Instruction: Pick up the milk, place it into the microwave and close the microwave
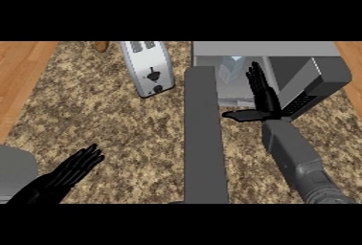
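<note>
The microwave stands at the back right with its door swung wide open toward me. A pale milk carton stands upright inside the cavity. My right hand is at the cavity's mouth, just right of the carton, fingers straight and thumb spread, apart from the carton. My left hand rests at the lower left with straight fingers and holds nothing.
A silver toaster lies on the speckled counter at the back, left of the door. Wooden floor shows past the counter's left and right edges. A grey object sits at the far left.
</note>
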